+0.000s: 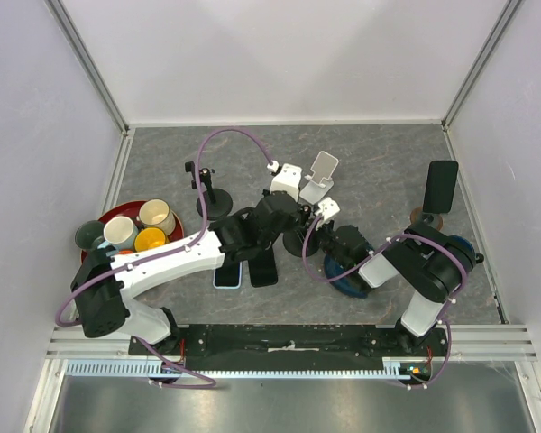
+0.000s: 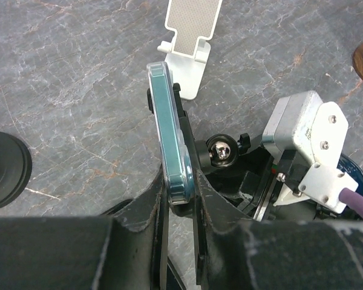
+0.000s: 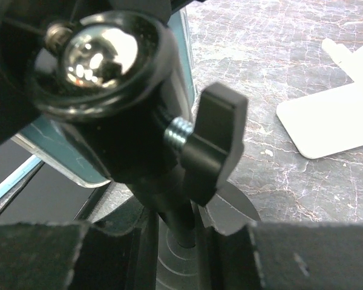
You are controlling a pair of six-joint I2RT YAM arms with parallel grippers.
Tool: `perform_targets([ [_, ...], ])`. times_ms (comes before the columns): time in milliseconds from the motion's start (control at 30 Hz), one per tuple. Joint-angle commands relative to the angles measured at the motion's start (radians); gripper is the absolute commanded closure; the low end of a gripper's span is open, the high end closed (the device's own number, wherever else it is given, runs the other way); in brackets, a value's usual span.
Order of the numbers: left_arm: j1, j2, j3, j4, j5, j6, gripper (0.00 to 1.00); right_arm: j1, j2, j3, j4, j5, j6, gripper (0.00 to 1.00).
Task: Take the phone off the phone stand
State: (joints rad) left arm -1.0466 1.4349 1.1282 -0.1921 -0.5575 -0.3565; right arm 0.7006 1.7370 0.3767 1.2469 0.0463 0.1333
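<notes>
Phone (image 2: 172, 139), edge-up at mid-scene, is pinched between the left gripper's (image 2: 181, 211) closed fingers, apparently not yet free of the phone stand (image 3: 103, 66), whose post (image 3: 169, 199) the right gripper (image 3: 175, 241) straddles, grip unclear; lifting it clear is left to do.

Teal-edged phone (image 2: 169, 133), white folding stand (image 2: 190, 36), grey marble-veined table (image 2: 66, 78).

The phone (image 2: 171, 130), in a clear teal-edged case, stands edge-on at frame centre in the left wrist view. The black phone stand (image 2: 221, 151), topped by a chrome ball, is just right of it.
</notes>
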Motion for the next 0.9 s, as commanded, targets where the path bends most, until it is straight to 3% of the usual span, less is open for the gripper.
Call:
perform_targets([
  [0, -0.055, -0.065, -0.039, -0.178, 0.079, -0.070, 0.98, -0.049, 0.016, 0.034, 0.011, 0.171, 0.143, 1.00],
  [133, 0.008, -0.085, -0.015, -0.182, 0.001, -0.006, 0.98, -0.049, 0.015, 0.034, 0.013, 0.132, 0.124, 1.00],
  [433, 0.177, -0.045, 0.019, 0.057, 0.051, 0.177, 0.98, -0.047, 0.010, 0.036, 0.005, -0.023, 0.075, 1.00],
  [867, 0.177, 0.078, 0.105, 0.175, 0.153, 0.201, 0.98, 0.049, 0.012, 0.113, -0.133, -0.118, -0.069, 1.00],
])
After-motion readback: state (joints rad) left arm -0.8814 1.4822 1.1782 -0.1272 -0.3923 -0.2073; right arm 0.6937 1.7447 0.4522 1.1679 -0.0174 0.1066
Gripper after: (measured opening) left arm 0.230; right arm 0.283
